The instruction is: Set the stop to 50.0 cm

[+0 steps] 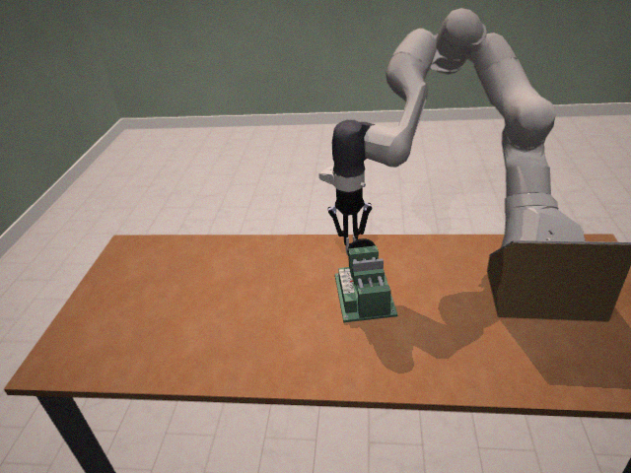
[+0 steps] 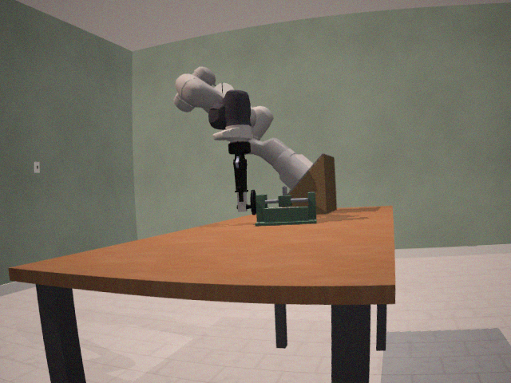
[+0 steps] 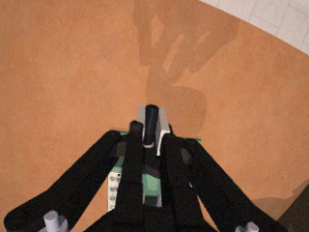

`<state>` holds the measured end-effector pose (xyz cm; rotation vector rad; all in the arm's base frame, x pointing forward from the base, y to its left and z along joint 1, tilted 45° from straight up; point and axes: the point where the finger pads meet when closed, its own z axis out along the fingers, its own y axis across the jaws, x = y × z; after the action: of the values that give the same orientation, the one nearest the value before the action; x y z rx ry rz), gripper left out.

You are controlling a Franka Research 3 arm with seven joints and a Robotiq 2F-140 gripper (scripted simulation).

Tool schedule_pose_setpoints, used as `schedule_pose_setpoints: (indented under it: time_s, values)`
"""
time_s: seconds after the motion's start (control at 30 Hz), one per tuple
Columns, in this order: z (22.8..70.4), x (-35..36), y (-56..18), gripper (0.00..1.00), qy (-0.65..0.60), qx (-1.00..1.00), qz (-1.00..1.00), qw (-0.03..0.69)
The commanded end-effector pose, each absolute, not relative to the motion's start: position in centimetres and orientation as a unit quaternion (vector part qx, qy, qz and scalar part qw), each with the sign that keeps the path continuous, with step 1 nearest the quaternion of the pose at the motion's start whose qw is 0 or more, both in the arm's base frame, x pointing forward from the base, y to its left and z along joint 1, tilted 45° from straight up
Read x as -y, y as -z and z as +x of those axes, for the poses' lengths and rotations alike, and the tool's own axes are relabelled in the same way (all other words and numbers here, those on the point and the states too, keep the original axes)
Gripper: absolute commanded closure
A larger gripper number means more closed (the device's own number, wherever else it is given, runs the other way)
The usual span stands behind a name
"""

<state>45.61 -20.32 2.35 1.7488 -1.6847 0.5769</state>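
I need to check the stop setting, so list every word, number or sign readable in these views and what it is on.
No text can be read in any view.
Scale strip on the green fixture: red and dark marks, too small and blurred to read.
Wall plate: blank.

Gripper pointing down, fingers clamped on handwheel

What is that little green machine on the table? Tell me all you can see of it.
The green fixture sits flat on the wooden table: a base plate with end blocks, grey rods between them carrying a sliding green block, and a strip of markings along one side. A black handwheel at its far end is pinched by the gripper.
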Motion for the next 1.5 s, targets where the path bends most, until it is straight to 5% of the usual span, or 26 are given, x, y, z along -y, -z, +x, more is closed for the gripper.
schedule_pose_setpoints:
  time_s: [0.0, 1.47]
  values:
    - [46.1, 19.2, -3.5, 0.96, -0.217, 0.636, 0.668, 0.319]
    - [40.3, 18.8, -4.7, 0.96, -0.217, 0.636, 0.668, 0.319]
